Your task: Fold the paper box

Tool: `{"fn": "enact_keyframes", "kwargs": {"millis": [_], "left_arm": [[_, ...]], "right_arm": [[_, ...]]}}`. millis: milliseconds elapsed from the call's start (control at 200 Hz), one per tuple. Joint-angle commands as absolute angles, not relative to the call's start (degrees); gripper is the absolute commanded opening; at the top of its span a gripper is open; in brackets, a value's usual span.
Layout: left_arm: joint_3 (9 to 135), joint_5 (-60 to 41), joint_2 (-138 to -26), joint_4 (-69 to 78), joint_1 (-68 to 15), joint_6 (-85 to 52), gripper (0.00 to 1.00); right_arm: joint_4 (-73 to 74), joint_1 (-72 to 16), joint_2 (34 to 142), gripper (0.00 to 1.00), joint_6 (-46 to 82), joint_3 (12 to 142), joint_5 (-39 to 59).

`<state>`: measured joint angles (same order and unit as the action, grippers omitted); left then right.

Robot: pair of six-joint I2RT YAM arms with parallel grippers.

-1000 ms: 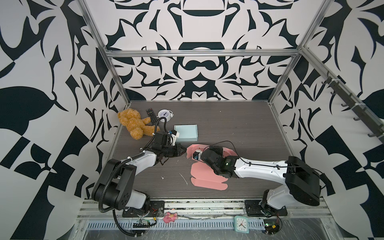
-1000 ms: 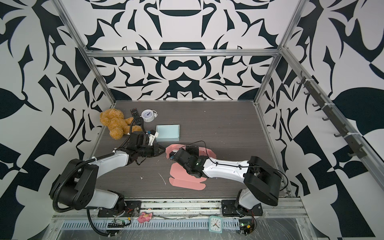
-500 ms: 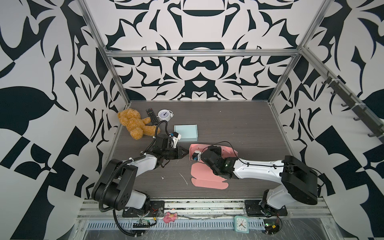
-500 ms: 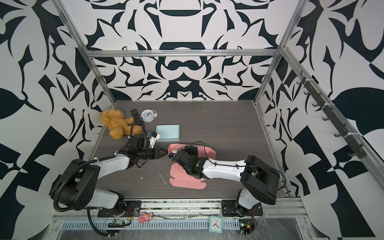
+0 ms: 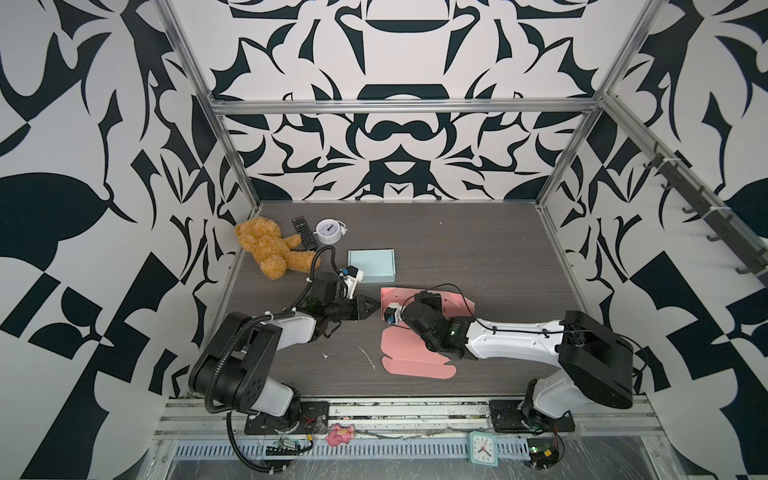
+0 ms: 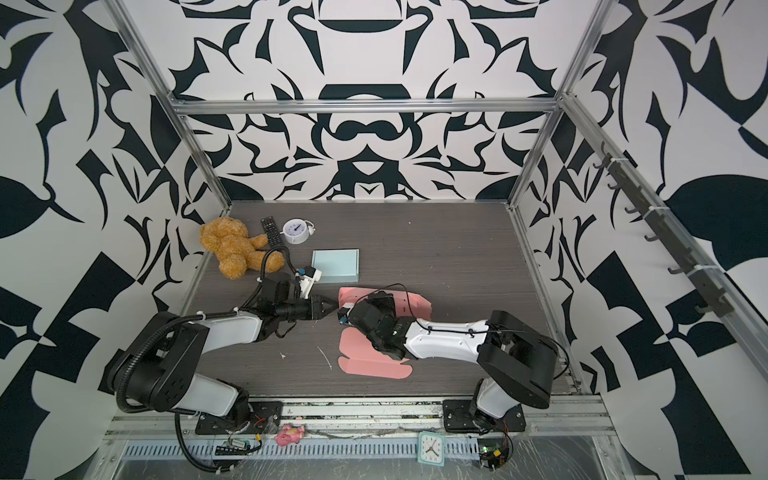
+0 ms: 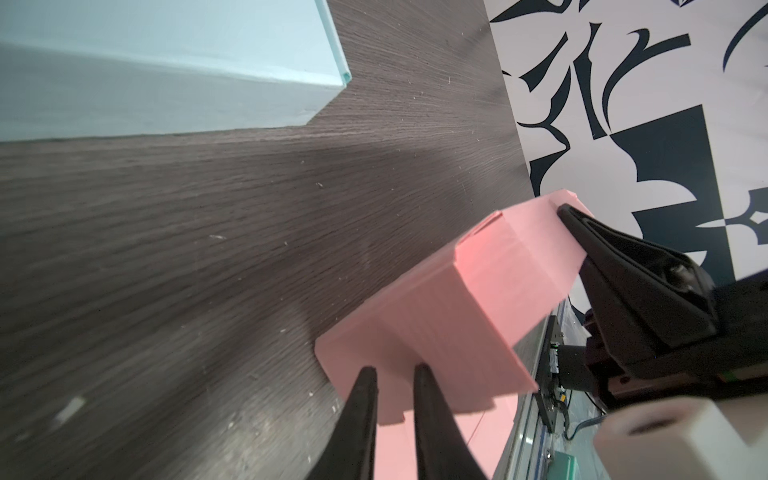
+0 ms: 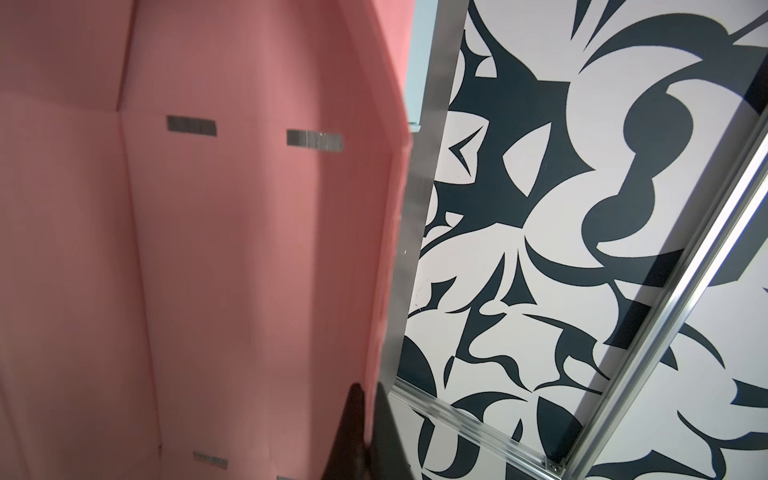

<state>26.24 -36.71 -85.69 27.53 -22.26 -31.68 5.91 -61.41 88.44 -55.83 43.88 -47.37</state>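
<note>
Paper box (image 5: 409, 353): pink, part folded, on the tabletop (image 5: 478, 257) near the front centre; one wall raised upright
Right pincer (image 8: 368, 388): clamped on the edge of that raised wall
Left pincer (image 5: 371, 308): fingers a little apart, holding nothing; tips just beside the box's left corner
Blue box (image 5: 371, 266): closed, lying just behind the pink one

Left gripper (image 5: 375, 309): we note jaws parted slightly since a second ago | tip shifted toward the raised flap of the paper box (image 5: 415, 365).
</note>
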Motion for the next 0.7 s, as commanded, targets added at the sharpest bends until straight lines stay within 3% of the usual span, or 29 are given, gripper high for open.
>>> {"fn": "enact_keyframes", "kwargs": {"millis": [0, 120, 235, 405, 695], "left_arm": [[27.1, -35.63, -87.36, 30.56, -22.41, -32.52, 0.22], [28.15, -34.59, -89.22, 30.06, -22.39, -31.32, 0.25], [26.79, -36.36, -89.64, 32.67, -22.41, -29.97, 0.37], [25.15, -38.04, -89.89, 36.88, -22.39, -27.98, 0.45], [23.86, -43.44, -92.58, 46.69, -22.41, -30.02, 0.53]], "right_arm": [[6.87, -62.03, 87.63, 0.0, -57.61, 43.33, -46.14], [7.22, -62.02, 87.52, 0.0, -57.66, 42.98, -46.11], [7.15, -61.99, 86.81, 0.0, -57.66, 42.8, -45.68], [6.78, -61.91, 86.08, 0.0, -57.82, 42.3, -44.74], [6.65, -60.82, 84.93, 0.0, -57.73, 42.18, -43.59]]}}
